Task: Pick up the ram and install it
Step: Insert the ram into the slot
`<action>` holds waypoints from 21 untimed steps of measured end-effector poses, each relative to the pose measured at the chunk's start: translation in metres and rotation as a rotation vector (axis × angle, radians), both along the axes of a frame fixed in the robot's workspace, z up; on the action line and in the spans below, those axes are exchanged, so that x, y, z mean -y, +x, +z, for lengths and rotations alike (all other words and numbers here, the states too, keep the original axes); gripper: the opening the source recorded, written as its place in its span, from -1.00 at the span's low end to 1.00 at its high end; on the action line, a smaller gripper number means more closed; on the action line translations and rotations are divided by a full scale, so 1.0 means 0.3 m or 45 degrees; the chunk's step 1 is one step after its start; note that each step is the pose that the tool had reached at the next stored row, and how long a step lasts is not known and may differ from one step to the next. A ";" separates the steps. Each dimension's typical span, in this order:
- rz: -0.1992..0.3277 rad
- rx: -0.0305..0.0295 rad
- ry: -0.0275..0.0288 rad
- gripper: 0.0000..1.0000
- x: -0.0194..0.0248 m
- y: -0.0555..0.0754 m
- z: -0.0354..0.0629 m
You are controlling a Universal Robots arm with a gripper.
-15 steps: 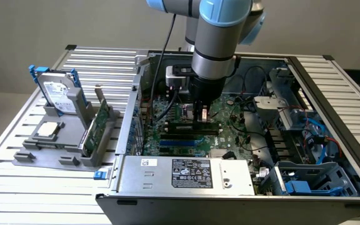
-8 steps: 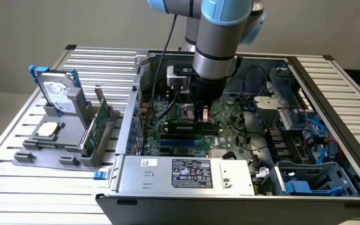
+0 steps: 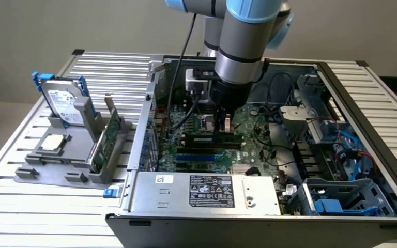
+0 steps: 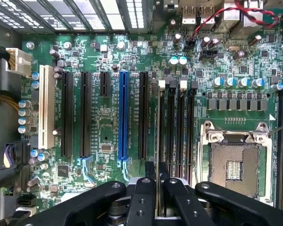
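Note:
The ram [image 4: 159,122] shows edge-on in the wrist view as a thin upright strip. It stands along the first of the black memory slots [image 4: 170,127] on the green motherboard [image 4: 104,132], beside the white-tipped latches. My gripper [image 4: 158,179] is shut on the ram, one black finger on each side of its near end. Whether the stick is seated in the slot I cannot tell. In the exterior view my gripper [image 3: 225,123] reaches straight down into the open computer case [image 3: 364,129], just over the dark memory slots [image 3: 212,139].
The CPU socket [image 4: 236,162] lies beside the memory slots, and a blue slot [image 4: 124,115] and black expansion slots lie on the other side. The power supply [image 3: 205,188] fills part of the case front. At the exterior view's left, a grey stand holds a silver hard drive [image 3: 64,106] and a green card [image 3: 109,137].

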State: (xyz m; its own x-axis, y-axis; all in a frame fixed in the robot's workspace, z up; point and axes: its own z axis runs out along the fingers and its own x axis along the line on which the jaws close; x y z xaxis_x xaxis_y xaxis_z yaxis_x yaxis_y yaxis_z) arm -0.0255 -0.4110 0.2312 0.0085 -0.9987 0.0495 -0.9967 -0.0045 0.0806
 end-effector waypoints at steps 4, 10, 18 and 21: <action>0.001 -0.0115 -0.0023 -0.73 -0.001 0.003 0.011; 0.005 -0.0345 -0.0027 -0.73 -0.002 0.024 0.012; 0.019 -0.0951 -0.0027 -0.73 -0.002 0.034 0.007; 0.028 -0.0992 -0.0031 -0.73 -0.003 0.039 0.005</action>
